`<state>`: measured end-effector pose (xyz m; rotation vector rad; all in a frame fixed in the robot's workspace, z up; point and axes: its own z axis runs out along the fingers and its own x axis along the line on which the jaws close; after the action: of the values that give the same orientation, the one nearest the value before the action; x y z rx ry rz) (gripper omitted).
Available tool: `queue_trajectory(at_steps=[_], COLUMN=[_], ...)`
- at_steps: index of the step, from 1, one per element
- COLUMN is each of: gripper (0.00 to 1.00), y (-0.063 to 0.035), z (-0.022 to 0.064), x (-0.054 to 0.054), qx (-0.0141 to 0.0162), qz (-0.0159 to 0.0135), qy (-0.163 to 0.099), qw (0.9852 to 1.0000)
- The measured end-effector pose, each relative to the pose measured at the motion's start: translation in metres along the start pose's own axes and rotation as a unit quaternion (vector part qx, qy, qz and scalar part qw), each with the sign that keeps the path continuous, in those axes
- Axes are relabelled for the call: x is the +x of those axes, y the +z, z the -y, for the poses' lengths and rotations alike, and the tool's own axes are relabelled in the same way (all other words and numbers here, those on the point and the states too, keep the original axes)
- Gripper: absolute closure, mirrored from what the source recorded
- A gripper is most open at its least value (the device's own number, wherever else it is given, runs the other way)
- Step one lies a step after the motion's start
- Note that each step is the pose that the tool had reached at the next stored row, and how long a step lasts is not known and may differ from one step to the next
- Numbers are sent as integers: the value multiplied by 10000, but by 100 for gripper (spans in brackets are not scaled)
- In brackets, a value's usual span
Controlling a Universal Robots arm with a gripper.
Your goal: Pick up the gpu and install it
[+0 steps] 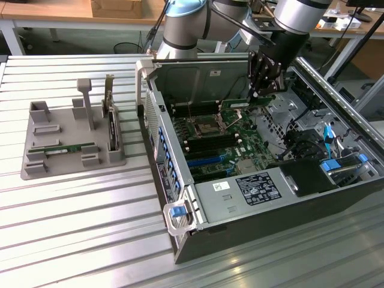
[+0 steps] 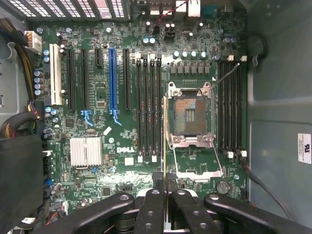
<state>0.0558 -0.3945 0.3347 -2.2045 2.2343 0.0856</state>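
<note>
The gripper [image 1: 259, 93] is observed inside the open computer case [image 1: 180, 198] on the desk [image 1: 78, 228], narrowed onto the memory stick [image 1: 240, 104], which is held clear above the motherboard [image 1: 222, 144]. In the wrist view the memory stick [image 2: 165, 161] is seen edge-on, clamped in the gripper [image 2: 165, 195], and is lined up between the black memory slots [image 2: 148, 107] and the CPU socket [image 2: 192, 114]. A second green stick [image 1: 66, 147] and an upright dark card [image 1: 111, 129] are noted on the grey holder [image 1: 36, 171], well apart from the case.

The fingers [image 2: 152, 214] hide the memory stick's [image 1: 239, 104] held end; arm [image 1: 294, 18] cropped above.
</note>
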Motion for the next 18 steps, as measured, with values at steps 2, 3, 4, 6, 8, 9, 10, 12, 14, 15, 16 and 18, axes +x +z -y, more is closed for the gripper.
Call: queue_trajectory(at_steps=[2, 3, 4, 6, 8, 9, 10, 12, 14, 15, 16, 18], gripper=[88, 88, 88, 88, 88, 88, 88, 88, 88, 88, 88, 88], y=[15, 21, 25, 31, 40, 46, 53, 65, 74, 83, 89, 101], z=[1, 1, 1, 1, 1, 2, 2, 2, 3, 3, 3, 4], x=[1, 1, 1, 1, 2, 2, 2, 2, 3, 3, 3, 4], qx=[0, 0, 0, 0, 0, 0, 0, 0, 0, 0, 0, 0], qz=[0, 0, 1, 1, 0, 0, 0, 0, 0, 0, 0, 0], qy=[0, 0, 0, 0, 0, 0, 0, 0, 0, 0, 0, 0], qw=[10000, 10000, 10000, 10000, 10000, 10000, 10000, 10000, 10000, 10000, 10000, 10000])
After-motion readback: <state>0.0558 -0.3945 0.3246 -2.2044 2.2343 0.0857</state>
